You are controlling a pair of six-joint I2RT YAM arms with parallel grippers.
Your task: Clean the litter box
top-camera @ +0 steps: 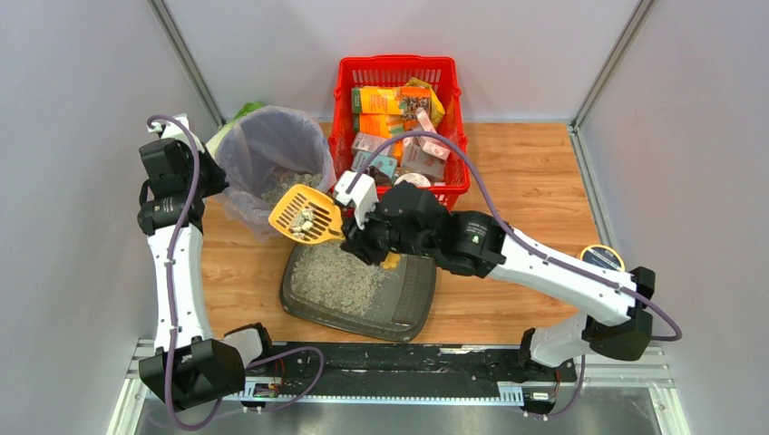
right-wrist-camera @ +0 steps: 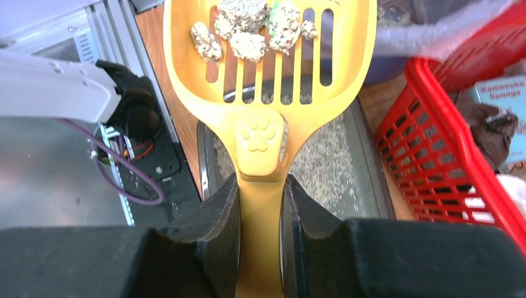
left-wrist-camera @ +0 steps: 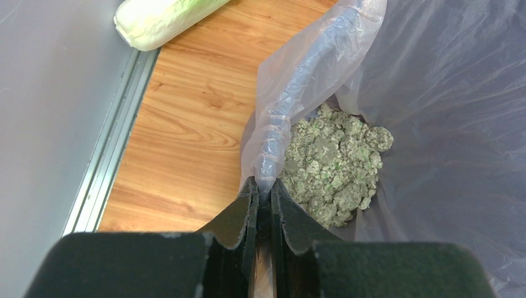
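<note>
Now, litter box (top-camera: 410,299): lower centre of my top view, on the table (top-camera: 535,181).
Bin (top-camera: 240,154): upper left; left gripper (left-wrist-camera: 263,186) pinched almost shut on its bag (left-wrist-camera: 298,74) rim.
Scoop (top-camera: 288,210): right gripper (right-wrist-camera: 260,186) clamped on the handle (right-wrist-camera: 259,242).
Clumps (right-wrist-camera: 248,43): on the scoop, maybe five, I reckon.

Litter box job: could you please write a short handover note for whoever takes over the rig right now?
Left gripper: shut on the bag rim, holding the bin open.
Right gripper: shut on the scoop handle.
Scoop carries clumps, raised between litter box and bin.
Done: some waste lies in the bag.
Left: tip this load in, then sift the rest.
</note>
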